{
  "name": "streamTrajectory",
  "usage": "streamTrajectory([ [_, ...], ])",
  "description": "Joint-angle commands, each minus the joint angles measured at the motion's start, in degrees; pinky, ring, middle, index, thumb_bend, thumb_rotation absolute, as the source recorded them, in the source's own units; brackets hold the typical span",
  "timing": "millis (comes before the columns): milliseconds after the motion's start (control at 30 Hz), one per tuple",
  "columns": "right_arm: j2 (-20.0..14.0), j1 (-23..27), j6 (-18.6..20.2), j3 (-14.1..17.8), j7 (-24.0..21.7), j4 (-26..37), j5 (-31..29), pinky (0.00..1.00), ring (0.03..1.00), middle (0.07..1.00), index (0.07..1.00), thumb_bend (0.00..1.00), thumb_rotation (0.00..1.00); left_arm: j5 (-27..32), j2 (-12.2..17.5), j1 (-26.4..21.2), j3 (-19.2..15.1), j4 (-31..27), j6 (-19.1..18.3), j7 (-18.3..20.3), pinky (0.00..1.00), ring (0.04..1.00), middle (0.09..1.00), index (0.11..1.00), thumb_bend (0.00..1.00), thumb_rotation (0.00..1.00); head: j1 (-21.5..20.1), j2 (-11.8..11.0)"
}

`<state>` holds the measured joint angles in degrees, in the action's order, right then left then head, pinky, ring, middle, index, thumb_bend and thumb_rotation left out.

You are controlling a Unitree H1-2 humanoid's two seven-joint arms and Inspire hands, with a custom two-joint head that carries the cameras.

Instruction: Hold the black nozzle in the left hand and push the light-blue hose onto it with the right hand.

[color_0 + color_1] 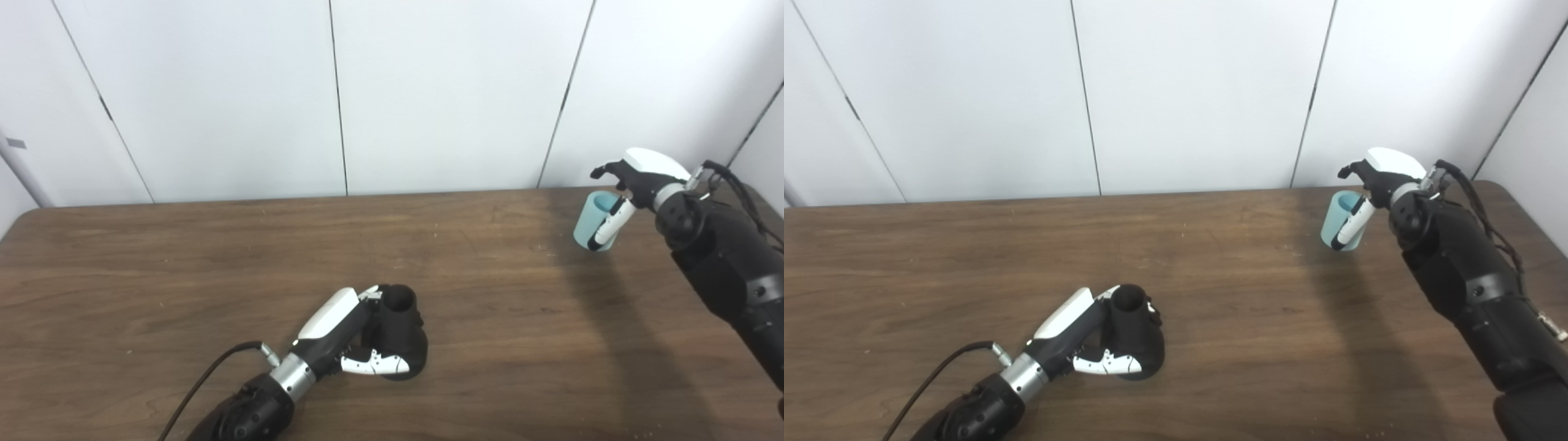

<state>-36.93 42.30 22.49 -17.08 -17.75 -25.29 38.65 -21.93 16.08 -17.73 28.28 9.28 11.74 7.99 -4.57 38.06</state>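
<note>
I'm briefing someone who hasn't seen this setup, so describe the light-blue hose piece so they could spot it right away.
Start at the brown wooden table and go to its far right corner by the white wall. There the right hand is open at the light-blue hose, a short open-ended tube. It is the only pale blue thing there; the black nozzle sits near the front in the left hand.

A dark wood-grain table (184,263) carries the black nozzle (401,334), standing upright near its front edge.

Bright, even light — soft shadows, slightly soft focus.
</note>
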Motion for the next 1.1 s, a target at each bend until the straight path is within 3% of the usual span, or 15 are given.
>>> streamTrajectory([
  [0, -1.3, 2.6, -0.6, 1.3, 0.9, 2.3, -0.1, 0.62, 0.793, 0.898, 0.829, 0.96, 0.11, -2.6, 1.1, 4.8, 3.2, 3.3, -5.1, 6.6, 0.89, 0.814, 0.711, 0.413, 0.42, 0.50, -0.1, 0.1],
  [233, -1.2, 2.3, -1.6, 1.0, 1.1, 2.0, -0.2, 0.60, 0.781, 0.880, 0.827, 0.96, 0.12, -2.7, 1.1, 4.7, 3.3, 3.3, -5.0, 6.6, 0.88, 0.813, 0.709, 0.413, 0.42, 0.50, -0.1, 0.1],
  [533, -1.6, 3.0, 0.4, 0.3, -1.2, 1.5, 0.4, 0.62, 0.763, 0.856, 0.808, 0.95, 0.12, -2.5, 1.3, 4.7, 3.2, 3.2, -4.9, 6.7, 0.87, 0.806, 0.707, 0.410, 0.42, 0.50, -0.2, 0.4],
  [733, -2.0, 3.4, 0.6, -1.2, -2.6, 1.6, 2.2, 0.58, 0.687, 0.732, 0.744, 0.94, 0.12, -2.4, 1.2, 4.6, 3.2, 3.5, -4.9, 6.7, 0.88, 0.805, 0.707, 0.410, 0.42, 0.50, -0.2, 0.5],
  [767, -2.3, 3.5, 0.2, -1.8, -2.8, 1.5, 2.7, 0.52, 0.618, 0.671, 0.710, 0.93, 0.12, -2.3, 1.2, 4.7, 3.1, 3.4, -5.0, 6.8, 0.88, 0.805, 0.707, 0.411, 0.42, 0.50, -0.2, 0.5],
  [800, -2.5, 3.7, -0.2, -2.5, -3.0, 1.3, 3.5, 0.36, 0.455, 0.540, 0.650, 0.90, 0.09, -2.3, 1.2, 4.7, 3.1, 3.3, -5.1, 6.9, 0.88, 0.807, 0.707, 0.413, 0.42, 0.50, -0.2, 0.5],
  [833, -2.8, 3.9, -0.7, -3.1, -3.1, 1.0, 4.0, 0.25, 0.348, 0.447, 0.571, 0.72, 0.11, -2.2, 1.2, 4.7, 3.1, 3.2, -5.2, 6.9, 0.88, 0.807, 0.707, 0.413, 0.42, 0.50, -0.1, 0.6],
  [867, -3.1, 4.0, -1.0, -3.6, -3.2, 0.8, 4.4, 0.18, 0.274, 0.383, 0.530, 0.62, 0.12, -2.2, 1.2, 4.7, 3.1, 3.1, -5.3, 7.0, 0.88, 0.808, 0.707, 0.414, 0.42, 0.50, -0.1, 0.6],
  [933, -3.4, 4.3, -1.4, -4.2, -3.7, 0.5, 4.9, 0.11, 0.199, 0.318, 0.495, 0.54, 0.12, -2.1, 1.2, 4.7, 3.1, 3.0, -5.3, 7.0, 0.87, 0.808, 0.708, 0.414, 0.42, 0.50, -0.2, 0.6],
  [1067, -3.7, 5.0, -2.1, -4.8, -4.8, -0.4, 5.0, 0.08, 0.175, 0.291, 0.486, 0.52, 0.12, -2.1, 1.2, 4.7, 3.0, 3.1, -5.2, 7.0, 0.87, 0.807, 0.706, 0.414, 0.42, 0.50, -0.2, 0.6],
])
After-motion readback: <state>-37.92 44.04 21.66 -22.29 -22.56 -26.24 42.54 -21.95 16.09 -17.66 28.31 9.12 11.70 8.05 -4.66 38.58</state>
